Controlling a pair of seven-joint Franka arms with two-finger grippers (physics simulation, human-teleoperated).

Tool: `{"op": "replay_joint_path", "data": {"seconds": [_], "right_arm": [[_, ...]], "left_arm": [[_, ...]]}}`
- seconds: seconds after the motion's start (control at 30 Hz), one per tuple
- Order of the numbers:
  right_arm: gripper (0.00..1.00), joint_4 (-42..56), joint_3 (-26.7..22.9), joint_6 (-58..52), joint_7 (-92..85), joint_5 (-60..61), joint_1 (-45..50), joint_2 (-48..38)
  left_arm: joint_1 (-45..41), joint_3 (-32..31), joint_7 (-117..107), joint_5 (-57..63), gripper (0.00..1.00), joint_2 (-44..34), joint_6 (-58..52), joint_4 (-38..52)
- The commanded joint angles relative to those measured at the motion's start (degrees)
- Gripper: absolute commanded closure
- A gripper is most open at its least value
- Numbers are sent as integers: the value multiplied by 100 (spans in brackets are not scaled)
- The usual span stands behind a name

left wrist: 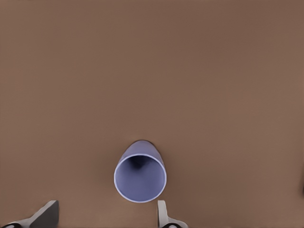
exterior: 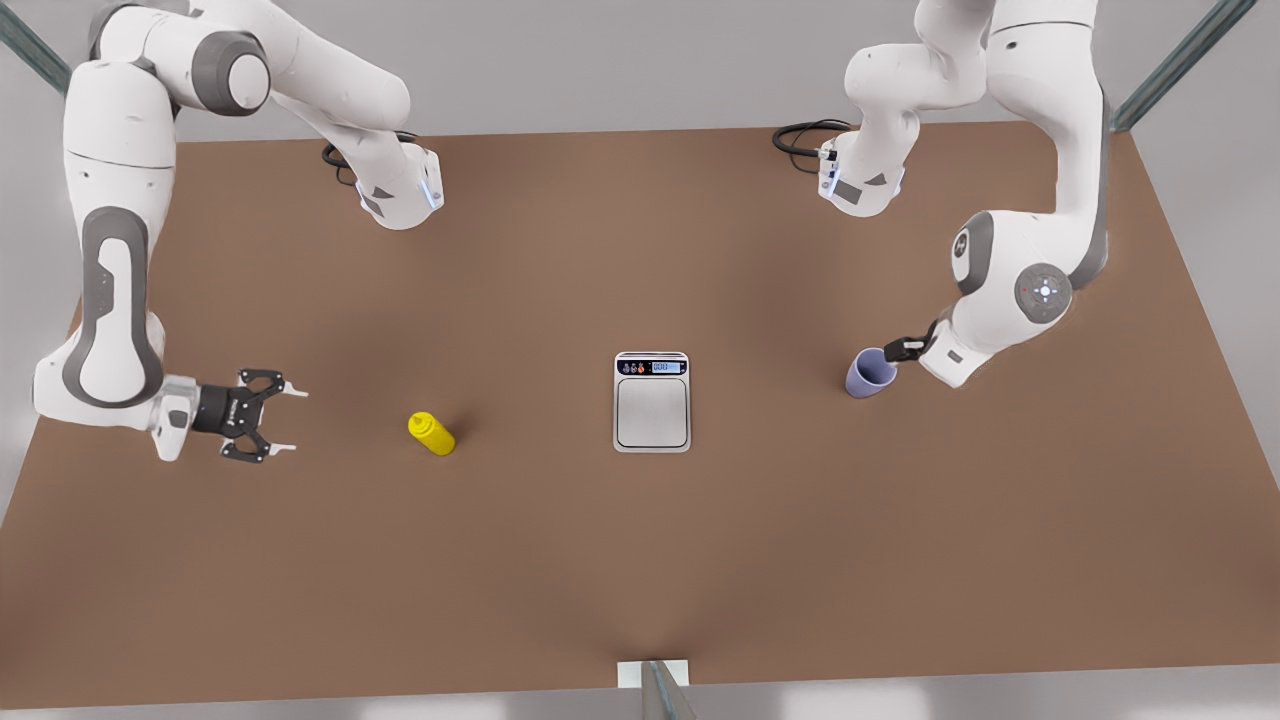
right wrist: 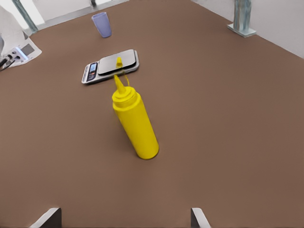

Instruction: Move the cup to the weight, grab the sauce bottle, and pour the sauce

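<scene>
Left pincer [exterior: 893, 350] spread open over the cup [exterior: 869, 373], still on the counter [exterior: 640, 560] well off the scale [exterior: 652, 402]; cup looks light, rigid, probably slick, so grip mid-wall; right pincer [exterior: 288, 420] waits open near the sauce bottle [exterior: 432, 433].

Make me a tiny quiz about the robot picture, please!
1. True or false: the lavender-blue cup already stands on the kitchen scale.
2. Which gripper is nearest the yellow sauce bottle? A) left gripper B) right gripper
3. Fill in: the right gripper's fingers are ____.

Key:
1. False; the cup stands on the brown table, off toward the front view's right of the scale.
2. B
3. open
</scene>
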Motion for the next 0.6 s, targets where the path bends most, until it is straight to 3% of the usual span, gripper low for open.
{"op": "replay_joint_path", "data": {"seconds": [0.0, 0.43, 0.47, 0.5, 0.57], "right_arm": [[0, -32, 1, -1, -175, 47, -26, 27], [0, 21, 27, 61, -1388, 944, 466, 1117], [0, 21, 36, 140, -1423, 988, 501, 1152], [0, 21, 36, 149, -1511, 1181, 563, 1161], [0, 30, 45, 157, -1564, 1427, 729, 1213]], "left_arm": [[-18, -1, -4, 2, 0, 13, 24, -31], [-18, 69, -13, 28, 0, 364, 1263, -786], [-18, 78, -13, 28, 7, 364, 1307, -786], [-18, 78, -30, 28, 27, 373, 1325, -786], [-9, 78, -39, 19, 33, 443, 1360, -786]]}}
